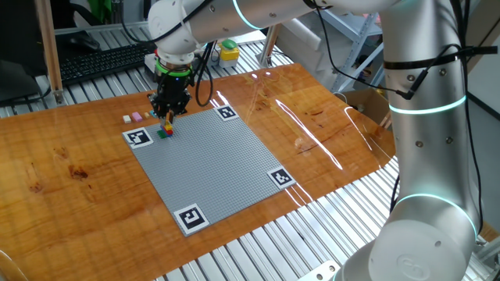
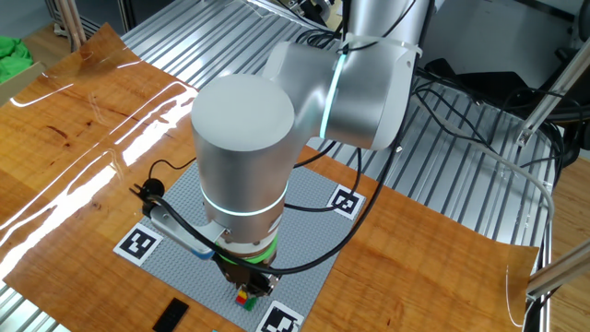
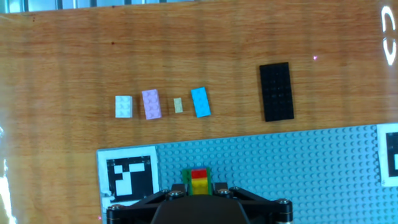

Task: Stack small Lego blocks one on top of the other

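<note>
Stacked blocks: small plastic Lego bricks [image 3: 199, 182] in red, yellow and green are sitting as one little pile on the grey studded baseplate [image 3: 298, 168], red at the far end, yellow in front of it, green showing at both sides.
Pile position: it is resting near the baseplate's edge, just beside a black-and-white square marker tag [image 3: 129, 178], and it is showing as a tiny coloured speck in one fixed view [image 1: 166, 129] and the other fixed view [image 2: 244, 297].
Gripper: the black two-finger gripper [image 1: 169, 110] is hanging directly over the pile; I cannot tell whether its fingers are spread or pinching, since the hand view is showing only the dark housing at the bottom edge.
Loose blocks: a white brick [image 3: 124, 106], a pale lilac brick [image 3: 151, 104], a tiny pale yellow brick [image 3: 178, 105] and a light blue brick [image 3: 200, 102] are lying in a row on the wooden table [image 3: 68, 68], apart from one another.
Black piece: a flat black studded plate [image 3: 276, 91] is lying on the wood, near the baseplate's edge.
</note>
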{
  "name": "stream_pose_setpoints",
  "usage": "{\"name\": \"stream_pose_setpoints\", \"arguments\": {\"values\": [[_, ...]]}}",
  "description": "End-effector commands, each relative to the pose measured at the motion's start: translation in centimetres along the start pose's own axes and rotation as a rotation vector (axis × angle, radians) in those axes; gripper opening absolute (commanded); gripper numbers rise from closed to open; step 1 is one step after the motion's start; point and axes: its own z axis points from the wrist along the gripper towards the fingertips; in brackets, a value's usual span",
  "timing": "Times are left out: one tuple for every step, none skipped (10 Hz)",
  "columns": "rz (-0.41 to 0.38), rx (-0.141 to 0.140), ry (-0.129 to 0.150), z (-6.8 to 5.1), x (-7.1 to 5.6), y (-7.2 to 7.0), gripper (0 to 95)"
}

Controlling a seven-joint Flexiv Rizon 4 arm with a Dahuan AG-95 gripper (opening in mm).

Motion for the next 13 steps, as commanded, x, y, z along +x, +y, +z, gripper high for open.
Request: {"name": "stream_pose_setpoints", "arguments": {"values": [[-0.011,0.003,0.007,-0.3,-0.1,0.1,19.0],[-0.017,0.003,0.016,-0.6,0.0,0.0,0.0],[-0.019,0.004,0.021,-0.8,0.1,0.1,0.0],[-0.021,0.005,0.023,-0.9,0.1,0.1,0.0],[-0.022,0.007,0.026,-1.1,0.2,0.0,0.0],[-0.021,0.007,0.026,-1.1,0.3,0.0,0.0],[-0.019,0.008,0.029,-1.3,0.4,0.0,0.0],[-0.018,0.008,0.031,-1.5,0.6,0.0,0.0],[-0.017,0.009,0.032,-1.5,0.7,0.0,0.0],[-0.015,0.009,0.033,-1.5,0.9,0.0,0.0],[-0.015,0.010,0.033,-1.4,0.9,0.0,0.0],[-0.015,0.008,0.030,-0.8,0.8,0.0,0.0],[-0.016,0.002,0.022,0.4,0.7,0.1,0.0]]}}
